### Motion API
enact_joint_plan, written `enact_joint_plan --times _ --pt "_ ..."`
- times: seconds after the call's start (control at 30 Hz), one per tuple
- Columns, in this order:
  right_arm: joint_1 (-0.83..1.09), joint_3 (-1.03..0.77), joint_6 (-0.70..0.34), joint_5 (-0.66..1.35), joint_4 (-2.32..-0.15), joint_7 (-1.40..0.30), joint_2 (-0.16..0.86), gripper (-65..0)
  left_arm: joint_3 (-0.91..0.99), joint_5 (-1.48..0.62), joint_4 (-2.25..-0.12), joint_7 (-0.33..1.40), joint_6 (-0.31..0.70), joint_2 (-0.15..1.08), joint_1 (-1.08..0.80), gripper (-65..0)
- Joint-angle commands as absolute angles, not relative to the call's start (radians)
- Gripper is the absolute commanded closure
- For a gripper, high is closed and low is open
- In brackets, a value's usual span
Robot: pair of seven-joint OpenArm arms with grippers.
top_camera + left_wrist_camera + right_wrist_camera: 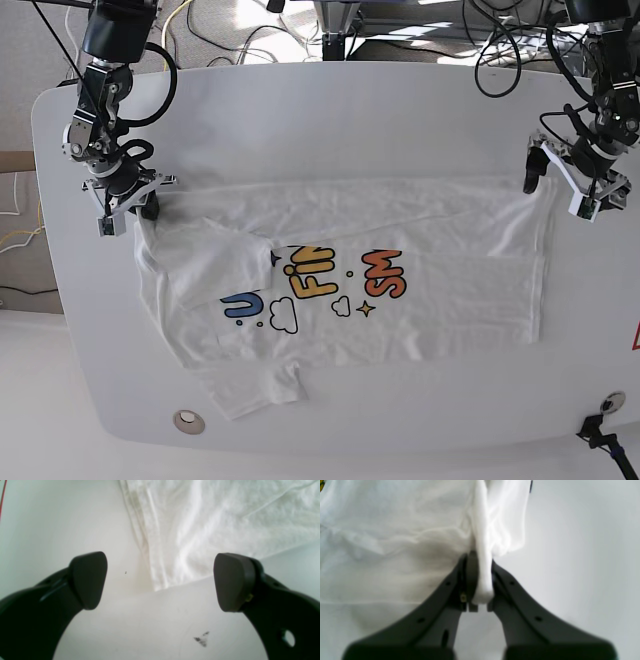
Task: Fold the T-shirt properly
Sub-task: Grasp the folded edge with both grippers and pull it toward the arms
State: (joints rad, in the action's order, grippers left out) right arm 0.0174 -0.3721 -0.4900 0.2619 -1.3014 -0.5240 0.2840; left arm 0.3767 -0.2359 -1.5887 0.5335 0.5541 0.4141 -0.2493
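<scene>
Right gripper (128, 205), at the base view's left: jaws clamped on a bunched fold of the T-shirt (340, 290) at its upper left corner; the right wrist view shows white cloth pinched between the dark fingers (470, 575). Bare table (300, 110) lies beyond that corner, toward the left rim. T-shirt spreads across mid-table, partly folded, print facing up, a sleeve (250, 385) poking out at the lower edge. Wide bare strips of table above and below the cloth. Left gripper (575, 185), at the base view's right: jaws spread apart, holding nothing, hovering just past the shirt's upper right corner; the left wrist view shows the hem corner (160, 585) between the pads (232, 582), untouched. A dark smudge (202, 639) marks the tabletop nearby.
</scene>
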Motion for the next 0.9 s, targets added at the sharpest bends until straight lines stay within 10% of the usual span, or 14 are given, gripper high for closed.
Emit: enact_joint_plan --times 0.0,0.5,0.87 --pt "0.018 -0.371 -0.49 0.242 -1.307 -0.559 0.289 0.0 0.383 -0.248 -1.577 0.512 0.55 0.432 -0.234 -65.0" --pt "0.019 -0.369 -0.492 0.242 -1.308 -0.559 0.251 0.0 0.326 -0.242 -1.394 0.507 0.547 0.397 -0.14 -63.9" --pt "0.036 -0.369 -0.493 0.242 -1.326 -0.562 0.248 0.0 0.295 -0.242 -1.379 0.512 0.547 0.397 -0.124 -4.4"
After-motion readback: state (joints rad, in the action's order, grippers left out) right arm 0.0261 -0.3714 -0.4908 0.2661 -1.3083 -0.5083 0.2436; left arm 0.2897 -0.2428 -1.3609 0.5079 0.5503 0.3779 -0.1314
